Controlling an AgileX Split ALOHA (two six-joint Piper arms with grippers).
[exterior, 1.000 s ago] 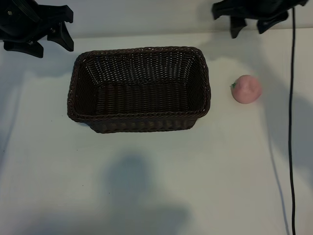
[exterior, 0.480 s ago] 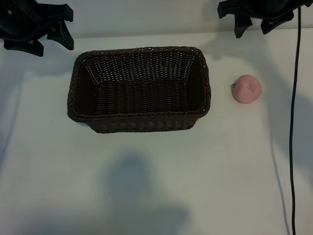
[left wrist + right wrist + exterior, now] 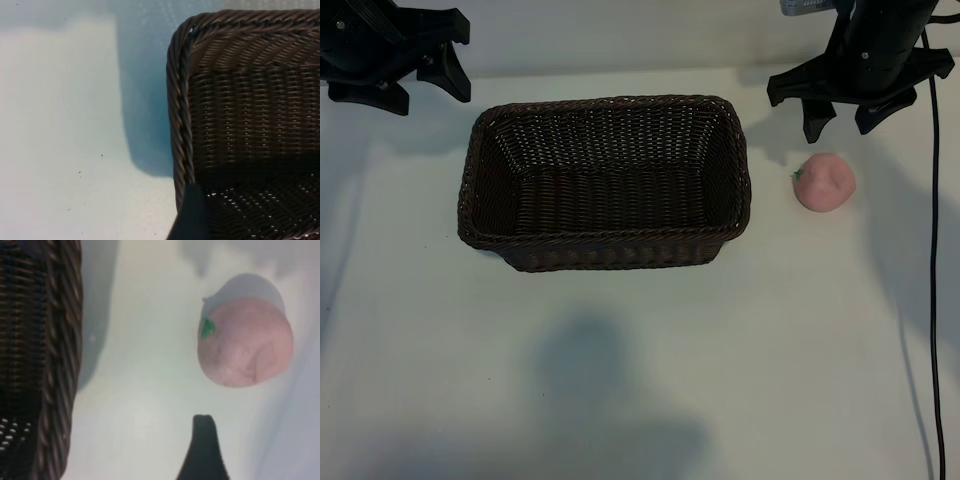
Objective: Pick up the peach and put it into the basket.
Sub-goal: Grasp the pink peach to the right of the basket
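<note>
No brand, label or legible writing appears on any item.

At the far left of the exterior view, the left gripper (image 3: 408, 88) is parked beyond the basket's left end, above the surface (image 3: 640, 380). Its fingers are spread wide and hold nothing. The arm behind it is cut off by the frame edge. In its wrist view only one dark fingertip shows, at the basket's braided corner.

The basket (image 3: 605, 250) sits left of centre on the surface, its long axis running left to right, open side up. Its interior is dark; nothing can be made out inside it. The left wrist view shows one corner of the rim and parts of the walls and woven floor only, the rest cut off.

To the right, the right gripper (image 3: 843, 112) hangs above the surface just beyond the peach, pointing steeply down. Its fingers are spread wide, empty, and apart from the fruit. Its upper arm is cut off at the top edge. A black cable (image 3: 930, 300) runs down the right side.

The peach (image 3: 825, 182) rests on the surface, near the basket's right end but clear of it. It is roughly round, with no distinct long axis; its green leaf spot faces the basket. In the right wrist view the peach (image 3: 245, 341) appears blurred, with one dark fingertip near it, not touching.
</note>
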